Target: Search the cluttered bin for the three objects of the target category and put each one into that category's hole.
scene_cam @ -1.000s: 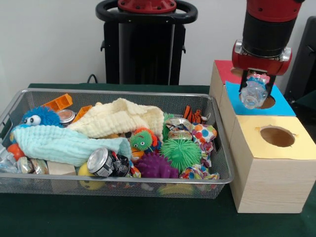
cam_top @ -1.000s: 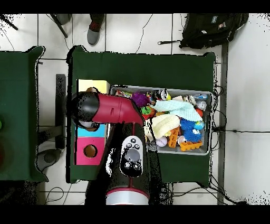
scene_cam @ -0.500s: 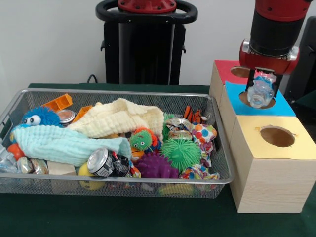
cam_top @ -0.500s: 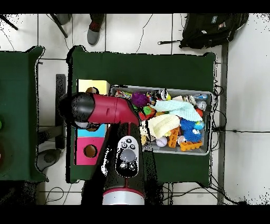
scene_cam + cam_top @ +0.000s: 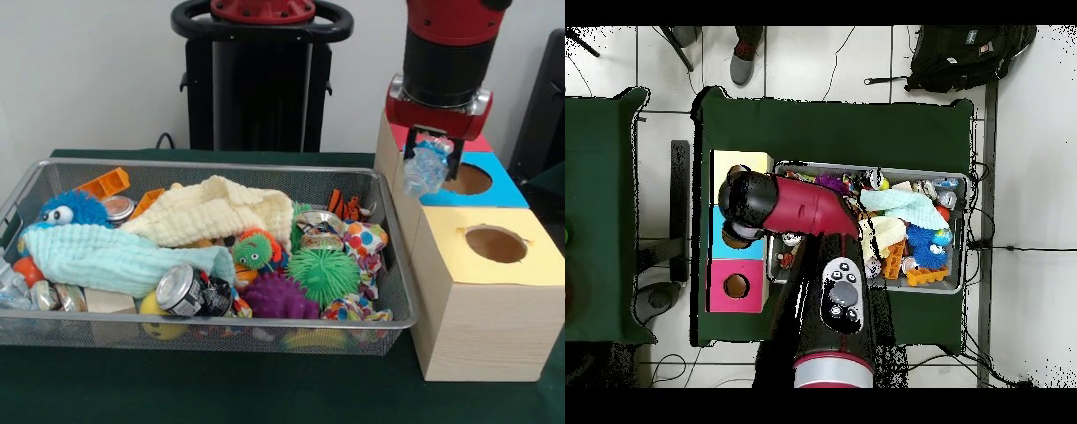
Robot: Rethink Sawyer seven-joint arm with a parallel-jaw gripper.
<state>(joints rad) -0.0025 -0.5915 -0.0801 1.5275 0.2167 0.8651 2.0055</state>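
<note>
My gripper is shut on a small clear dented bottle and holds it in the air, above the left edge of the wooden boxes and beside the right end of the wire mesh bin. In the front view the red card top shows only as a strip behind the gripper, and its hole is hidden. In the overhead view the red top and its round hole show clearly. There the arm's wrist covers the gripper and the bottle. The bin lies to its right.
The blue-topped hole and the yellow-topped hole stand in the same row of boxes. The bin holds cloths, spiky balls, a metal can and other toys. A black backpack lies on the floor.
The gripper has carried the bottle left in the front view, from over the blue hole to the boxes' left edge by the bin. In the overhead view the wrist has shifted towards the bin.
</note>
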